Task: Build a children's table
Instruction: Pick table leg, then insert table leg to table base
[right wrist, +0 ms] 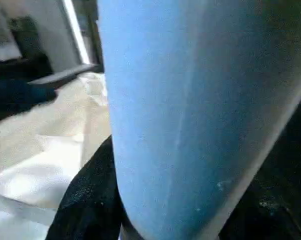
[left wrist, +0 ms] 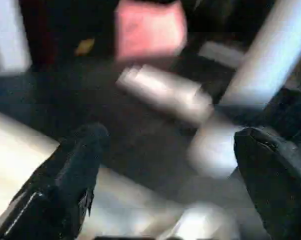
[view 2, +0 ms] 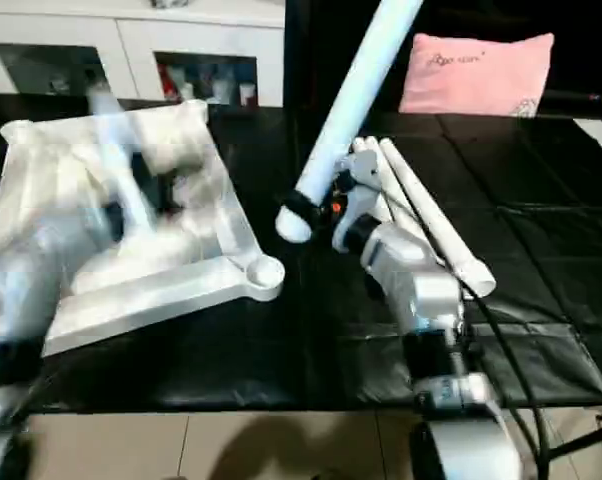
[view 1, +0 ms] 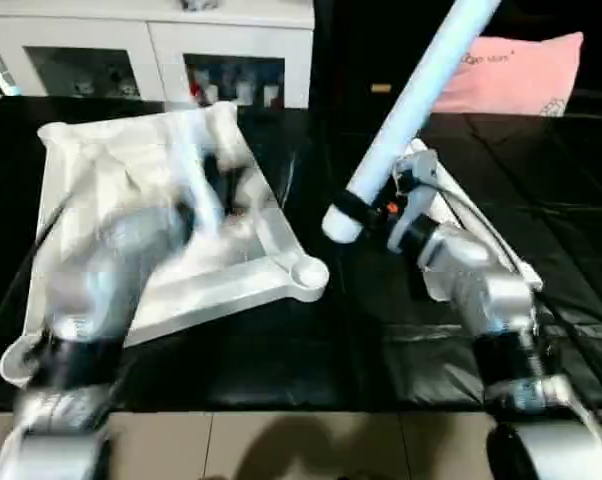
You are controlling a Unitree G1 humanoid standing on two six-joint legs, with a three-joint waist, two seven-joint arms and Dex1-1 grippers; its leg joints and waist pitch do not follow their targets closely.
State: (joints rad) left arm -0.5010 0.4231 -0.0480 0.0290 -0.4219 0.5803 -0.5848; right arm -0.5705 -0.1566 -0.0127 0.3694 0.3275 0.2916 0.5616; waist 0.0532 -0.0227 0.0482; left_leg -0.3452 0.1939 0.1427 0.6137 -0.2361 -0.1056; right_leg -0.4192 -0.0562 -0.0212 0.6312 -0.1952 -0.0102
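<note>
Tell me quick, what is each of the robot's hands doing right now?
Left gripper: open, jaws wide apart, holding nothing.
Right gripper: closed on a white table leg, gripped near its lower end, which tilts up and away.

Even indoor light falls on a black mat point(view 1: 311, 330) that shows dull glare streaks along its folds. The left arm point(view 1: 101, 280) is heavily smeared by motion blur over the washed-out white table top point(view 2: 131, 270). The left wrist view is soft and blurred throughout. The held leg point(right wrist: 190, 110) looks bluish, close up and unfocused.
</note>
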